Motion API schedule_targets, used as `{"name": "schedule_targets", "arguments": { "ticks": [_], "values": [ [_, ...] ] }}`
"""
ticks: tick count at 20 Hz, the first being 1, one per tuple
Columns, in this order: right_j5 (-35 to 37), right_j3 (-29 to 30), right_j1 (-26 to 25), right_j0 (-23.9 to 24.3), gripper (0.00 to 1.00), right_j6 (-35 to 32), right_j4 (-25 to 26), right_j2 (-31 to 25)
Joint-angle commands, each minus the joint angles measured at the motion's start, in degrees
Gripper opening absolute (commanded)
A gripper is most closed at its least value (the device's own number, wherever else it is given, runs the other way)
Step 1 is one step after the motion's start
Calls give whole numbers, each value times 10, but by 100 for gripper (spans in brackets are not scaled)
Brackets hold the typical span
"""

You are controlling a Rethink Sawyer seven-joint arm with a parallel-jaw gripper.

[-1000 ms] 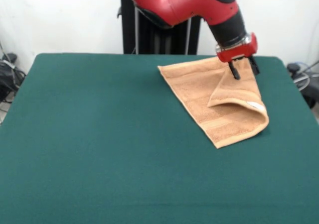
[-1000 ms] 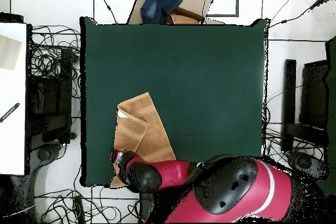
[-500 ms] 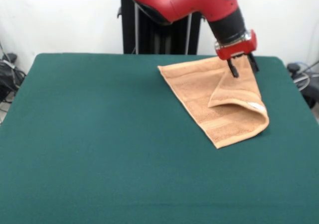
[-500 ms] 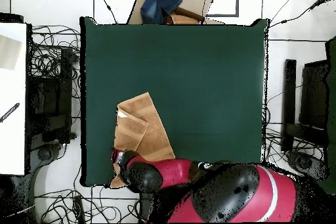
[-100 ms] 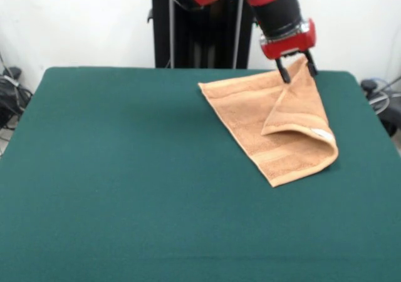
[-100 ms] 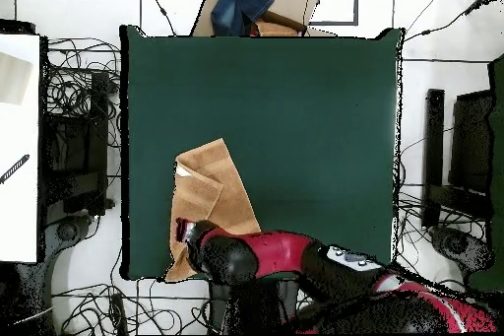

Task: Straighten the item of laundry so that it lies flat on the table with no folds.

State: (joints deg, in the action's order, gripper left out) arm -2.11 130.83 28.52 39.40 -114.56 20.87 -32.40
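One towel (image 5: 282,128), folded over | one table (image 5: 125,188) | one hand (image 5: 293,67), fingers spread, gripping nothing

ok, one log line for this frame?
hand: open, above towel's far corner | towel: folded over itself, label side up | table: towel near robot-side edge | task: not flat yet

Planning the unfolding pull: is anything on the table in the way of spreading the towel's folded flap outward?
Nothing visible. The gripper sits right at the towel far corner, and the green table around the towel carries nothing else in either view. The flap lies folded over the towel's own lower layer.
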Motion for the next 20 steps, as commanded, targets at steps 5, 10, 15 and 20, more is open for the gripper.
{"name": "schedule_targets", "arguments": {
  "ticks": [5, 10, 15, 20],
  "values": [
    [-7, -43, -112, 53, 100, -17, 65, -22],
    [2, -48, -116, 60, 100, -21, 70, -31],
    [17, -52, -105, 47, 100, -30, 60, -28],
    [32, -60, -97, 42, 100, -29, 48, -37]
  ]
}}
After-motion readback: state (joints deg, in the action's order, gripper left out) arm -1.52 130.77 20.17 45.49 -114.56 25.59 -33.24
